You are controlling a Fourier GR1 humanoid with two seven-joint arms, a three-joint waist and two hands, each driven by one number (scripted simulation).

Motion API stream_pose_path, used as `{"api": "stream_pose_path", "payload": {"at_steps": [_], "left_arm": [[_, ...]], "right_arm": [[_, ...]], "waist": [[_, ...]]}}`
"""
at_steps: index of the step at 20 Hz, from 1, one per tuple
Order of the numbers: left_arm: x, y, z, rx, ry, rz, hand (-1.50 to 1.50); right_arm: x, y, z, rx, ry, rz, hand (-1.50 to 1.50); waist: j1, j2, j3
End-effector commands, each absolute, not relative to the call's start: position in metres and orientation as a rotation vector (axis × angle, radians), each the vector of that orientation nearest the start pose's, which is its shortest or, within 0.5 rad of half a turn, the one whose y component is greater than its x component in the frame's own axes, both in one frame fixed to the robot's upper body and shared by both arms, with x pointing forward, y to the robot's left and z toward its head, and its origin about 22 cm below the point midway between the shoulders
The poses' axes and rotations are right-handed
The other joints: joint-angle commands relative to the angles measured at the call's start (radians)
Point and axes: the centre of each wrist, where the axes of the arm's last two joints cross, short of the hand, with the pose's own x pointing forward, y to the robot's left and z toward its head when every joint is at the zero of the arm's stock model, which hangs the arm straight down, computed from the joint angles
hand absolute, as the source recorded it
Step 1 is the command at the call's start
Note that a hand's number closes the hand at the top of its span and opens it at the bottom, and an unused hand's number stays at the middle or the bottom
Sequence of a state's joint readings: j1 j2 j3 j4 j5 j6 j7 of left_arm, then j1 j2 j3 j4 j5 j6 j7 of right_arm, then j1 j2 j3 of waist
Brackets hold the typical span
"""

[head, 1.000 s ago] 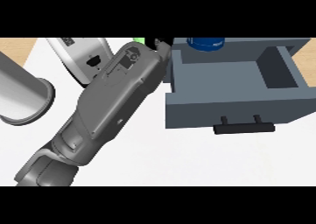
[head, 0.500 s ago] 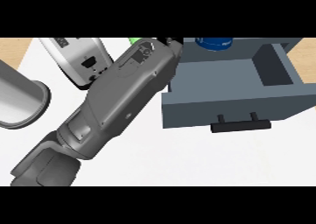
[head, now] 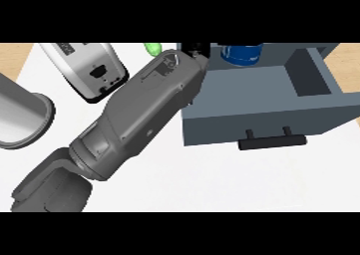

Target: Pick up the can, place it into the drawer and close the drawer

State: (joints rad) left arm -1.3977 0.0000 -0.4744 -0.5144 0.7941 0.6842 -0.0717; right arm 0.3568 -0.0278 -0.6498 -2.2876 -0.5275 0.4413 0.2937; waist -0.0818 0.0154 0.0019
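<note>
A: What lies along the counter point(head: 212, 184), left to right?

B: A pale metal column, a white robot base, then one grey forearm point(head: 138, 114) slanting up to the open drawer point(head: 264, 99).

A: And the can point(head: 241, 52)?

B: Upright at the drawer's back edge, just right of the black hand point(head: 195, 50). Its fingers are cut off at the top; they are holding the can.
</note>
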Motion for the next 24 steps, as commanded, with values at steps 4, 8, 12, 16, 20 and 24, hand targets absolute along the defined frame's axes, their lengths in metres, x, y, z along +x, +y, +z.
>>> {"api": "stream_pose_path", "payload": {"at_steps": [4, 8, 12, 16, 20, 24], "left_arm": [[0.425, -0.008, 0.173, 0.0, -1.634, 0.026, -1.5], [0.422, -0.009, 0.166, 0.045, -1.653, 0.045, -1.5], [0.418, -0.016, 0.173, 0.059, -1.632, 0.083, -1.5], [0.421, -0.012, 0.167, 0.045, -1.66, 0.077, -1.5], [0.426, -0.008, 0.167, 0.043, -1.666, 0.104, -1.5], [0.425, -0.009, 0.17, -0.009, -1.674, 0.099, -1.5]], "right_arm": [[0.094, -0.354, 0.133, -0.11, -1.814, -0.095, -1.5], [0.081, -0.352, 0.127, -0.119, -1.802, -0.078, -1.5], [0.086, -0.346, 0.132, -0.127, -1.814, -0.118, -1.5], [0.096, -0.345, 0.142, -0.109, -1.836, -0.114, -1.5], [0.094, -0.363, 0.139, -0.147, -1.85, -0.036, -1.5], [0.095, -0.354, 0.163, -0.368, -1.935, 0.185, -1.5]], "waist": [[-0.002, 0.005, 0.0], [-0.003, 0.0, 0.0], [-0.014, 0.002, 0.0], [0.002, 0.004, -0.001], [-0.016, 0.008, 0.0], [0.005, 0.011, -0.001]]}}
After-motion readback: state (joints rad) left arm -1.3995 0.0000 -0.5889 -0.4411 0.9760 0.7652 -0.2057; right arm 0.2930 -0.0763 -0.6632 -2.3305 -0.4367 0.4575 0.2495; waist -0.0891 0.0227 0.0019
